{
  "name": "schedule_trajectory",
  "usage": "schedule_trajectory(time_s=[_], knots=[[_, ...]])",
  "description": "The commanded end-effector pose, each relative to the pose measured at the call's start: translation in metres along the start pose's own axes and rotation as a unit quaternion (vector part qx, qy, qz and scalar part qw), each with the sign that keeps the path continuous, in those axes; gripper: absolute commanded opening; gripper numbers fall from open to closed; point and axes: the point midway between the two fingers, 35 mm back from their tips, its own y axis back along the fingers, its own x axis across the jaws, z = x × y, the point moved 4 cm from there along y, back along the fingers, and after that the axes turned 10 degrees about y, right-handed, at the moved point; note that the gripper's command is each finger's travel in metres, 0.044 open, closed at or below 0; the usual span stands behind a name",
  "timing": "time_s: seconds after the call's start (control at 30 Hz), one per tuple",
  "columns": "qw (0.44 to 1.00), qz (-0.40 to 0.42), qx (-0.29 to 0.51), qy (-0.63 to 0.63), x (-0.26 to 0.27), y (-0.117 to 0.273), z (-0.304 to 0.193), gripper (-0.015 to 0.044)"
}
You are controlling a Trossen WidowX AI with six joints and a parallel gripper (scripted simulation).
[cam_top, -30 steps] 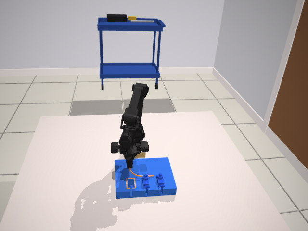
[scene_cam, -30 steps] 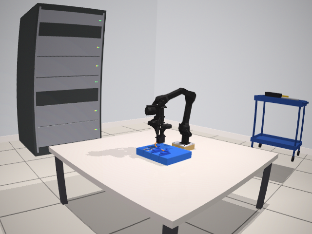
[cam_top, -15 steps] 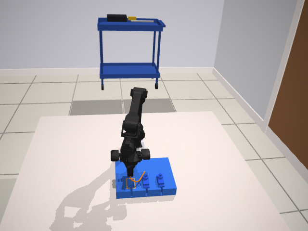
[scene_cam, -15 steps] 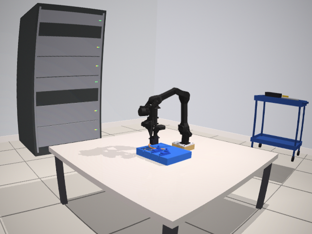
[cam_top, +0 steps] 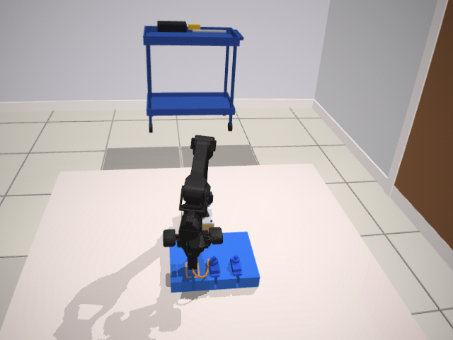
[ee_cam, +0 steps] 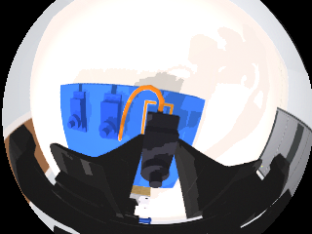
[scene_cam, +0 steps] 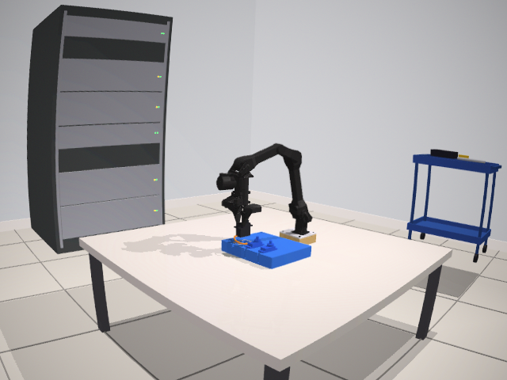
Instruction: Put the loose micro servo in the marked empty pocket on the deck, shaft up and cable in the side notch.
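Note:
My gripper point(cam_top: 192, 262) point(scene_cam: 243, 229) point(ee_cam: 159, 140) points down and is shut on the black loose micro servo point(ee_cam: 162, 131). The servo's output shaft points up towards the wrist camera. They are over the orange-outlined pocket point(cam_top: 187, 270) point(ee_cam: 144, 118) on the blue deck point(cam_top: 233, 245) point(scene_cam: 291, 249) point(ee_cam: 93, 146), low above it. The servo hides much of the pocket; its exact height and the state under its ears cannot be seen. The orange cable point(cam_top: 200, 277) point(ee_cam: 146, 88) leaves the servo's notch-side end and loops sideways towards the neighbouring fitted servo, not visibly lying in the side notch.
Two blue servos sit in the deck beside the pocket, a nearer one point(cam_top: 214, 267) point(ee_cam: 111, 114) and a farther one point(cam_top: 236, 265) point(ee_cam: 77, 109). The arm's base stands on a tan block point(scene_cam: 307, 238) behind the deck. A blue cart point(cam_top: 190, 104) and a rack point(scene_cam: 110, 123) stand beyond the table.

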Motion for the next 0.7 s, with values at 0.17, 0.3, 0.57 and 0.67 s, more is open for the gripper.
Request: schedule_trajectory(time_s=[0.17, 0.3, 0.57, 0.67], knots=[[1.0, 0.0, -0.002, -0.003, 0.0, -0.01, 0.002, 0.0], [1.0, 0.0, -0.002, -0.003, 0.0, -0.017, 0.002, 0.0], [1.0, 0.0, -0.002, -0.003, 0.0, -0.018, 0.002, 0.0], [1.0, 0.0, -0.002, -0.003, 0.0, -0.018, 0.002, 0.0]])
